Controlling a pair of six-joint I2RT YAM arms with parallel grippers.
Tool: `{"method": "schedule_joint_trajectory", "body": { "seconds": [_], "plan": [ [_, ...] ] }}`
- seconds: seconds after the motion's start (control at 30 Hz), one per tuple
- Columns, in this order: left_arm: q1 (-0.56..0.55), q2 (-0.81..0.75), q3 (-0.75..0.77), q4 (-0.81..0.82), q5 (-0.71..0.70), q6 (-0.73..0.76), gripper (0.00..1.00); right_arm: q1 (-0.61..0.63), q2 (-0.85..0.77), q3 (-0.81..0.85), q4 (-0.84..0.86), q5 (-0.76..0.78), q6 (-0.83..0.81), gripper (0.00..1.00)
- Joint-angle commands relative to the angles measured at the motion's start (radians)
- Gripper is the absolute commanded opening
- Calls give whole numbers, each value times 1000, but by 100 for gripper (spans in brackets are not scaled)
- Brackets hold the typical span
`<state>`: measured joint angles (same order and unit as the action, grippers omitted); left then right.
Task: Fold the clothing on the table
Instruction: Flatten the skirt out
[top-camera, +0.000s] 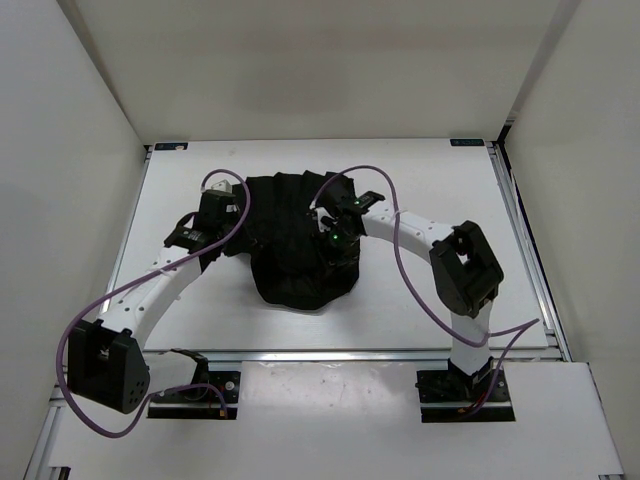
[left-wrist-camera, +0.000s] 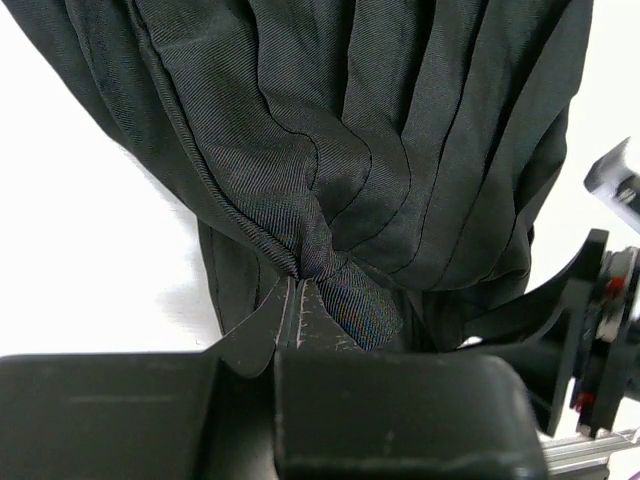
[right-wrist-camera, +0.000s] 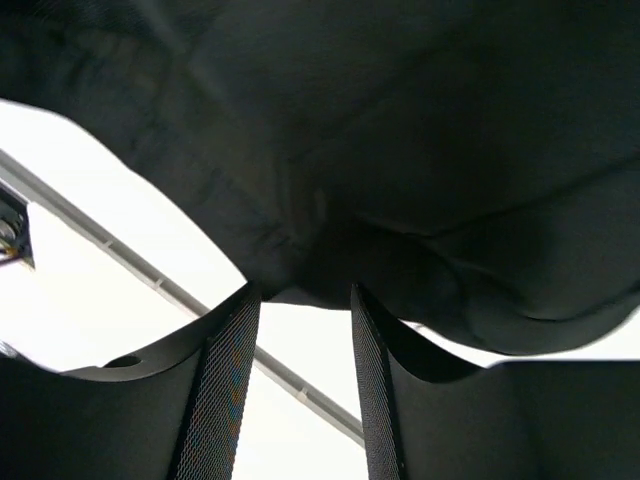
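Pinching clothing (left-wrist-camera: 330, 150) in left hand (left-wrist-camera: 298, 295), right hand (right-wrist-camera: 302, 300) parted beside it

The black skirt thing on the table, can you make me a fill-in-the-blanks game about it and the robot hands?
The clothing on the white table is ____ in colour.
The left gripper is pinched ____ on a bunch of its fabric.
The right gripper has its jaws ____, with bare table showing between them.
Missing words: black, shut, open.
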<state>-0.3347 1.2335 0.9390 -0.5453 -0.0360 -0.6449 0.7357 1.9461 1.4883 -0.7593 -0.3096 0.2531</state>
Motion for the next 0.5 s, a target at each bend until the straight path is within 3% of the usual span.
{"method": "schedule_joint_trajectory", "body": {
  "seconds": [0.0, 0.2, 0.47],
  "plan": [
    [3, -16, -5, 19, 10, -9, 0, 37, 11, 36, -49, 10, -32, 47],
    [8, -22, 0, 22, 12, -5, 0, 109, 80, 67, -124, 182, -54, 47],
    [13, -25, -12, 25, 19, -9, 0, 84, 93, 82, -152, 366, -46, 46]
  ]
}}
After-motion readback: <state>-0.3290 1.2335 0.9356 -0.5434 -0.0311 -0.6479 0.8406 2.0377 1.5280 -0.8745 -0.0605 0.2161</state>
